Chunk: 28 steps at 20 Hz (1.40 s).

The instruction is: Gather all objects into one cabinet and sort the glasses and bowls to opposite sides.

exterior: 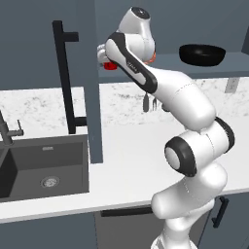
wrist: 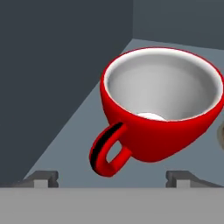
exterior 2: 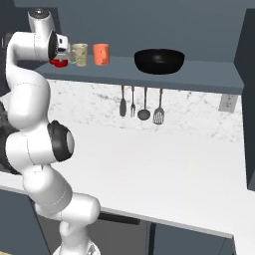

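Cabinet shelf carries everything. Black bowl sits alone toward the right end, well apart from the cups, probably the bowl side. Orange mug and beige cup stand just beside each other at the left. Red mug sits at far left by the cabinet wall, beyond my fingers, which are spread, not touching it.

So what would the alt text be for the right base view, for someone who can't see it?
A white robot arm reaches its gripper to the left end of a dark cabinet shelf, by a red mug, with a beige patterned cup and orange mug alongside. A wide black bowl sits further right; four utensils hang above a white counter.
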Tool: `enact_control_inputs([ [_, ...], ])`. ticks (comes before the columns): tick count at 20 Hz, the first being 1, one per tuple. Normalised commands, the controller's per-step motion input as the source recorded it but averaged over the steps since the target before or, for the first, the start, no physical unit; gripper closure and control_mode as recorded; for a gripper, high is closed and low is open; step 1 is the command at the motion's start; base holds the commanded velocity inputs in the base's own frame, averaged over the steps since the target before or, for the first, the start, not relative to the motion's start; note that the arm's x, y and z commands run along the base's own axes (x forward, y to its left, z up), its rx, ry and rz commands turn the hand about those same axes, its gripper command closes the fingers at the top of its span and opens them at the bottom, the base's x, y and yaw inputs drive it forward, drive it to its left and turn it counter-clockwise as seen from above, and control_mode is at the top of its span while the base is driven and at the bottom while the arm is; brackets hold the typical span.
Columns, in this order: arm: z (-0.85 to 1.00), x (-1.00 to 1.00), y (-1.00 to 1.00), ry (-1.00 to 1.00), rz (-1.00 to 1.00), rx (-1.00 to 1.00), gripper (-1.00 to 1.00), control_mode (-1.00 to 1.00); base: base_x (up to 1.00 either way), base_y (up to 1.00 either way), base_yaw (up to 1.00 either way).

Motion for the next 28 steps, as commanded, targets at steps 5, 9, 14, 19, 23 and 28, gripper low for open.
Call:
enact_control_inputs([
  [5,0.06,-0.39,0.00,-0.07,0.00,-0.04,-1.00,-1.00,0.00,0.00,0.00],
  [9,0.00,-0.41,0.00,-0.05,0.00,-0.05,-1.00,-1.00,0.00,0.00,0.00],
  [14,0.00,-0.41,-0.18,0.01,0.00,-0.03,-1.00,-1.00,0.00,0.00,0.00],
  [19,0.00,-0.49,-0.69,0.03,0.08,-0.01,-1.00,-1.00,0.00,0.00,0.00],
  [23,0.00,-0.74,-0.70,0.00,0.10,0.00,-1.00,-1.00,0.00,0.00,0.00],
  [28,0.00,-0.99,-0.57,0.00,0.13,-0.01,-1.00,-1.00,0.00,0.00,0.00],
])
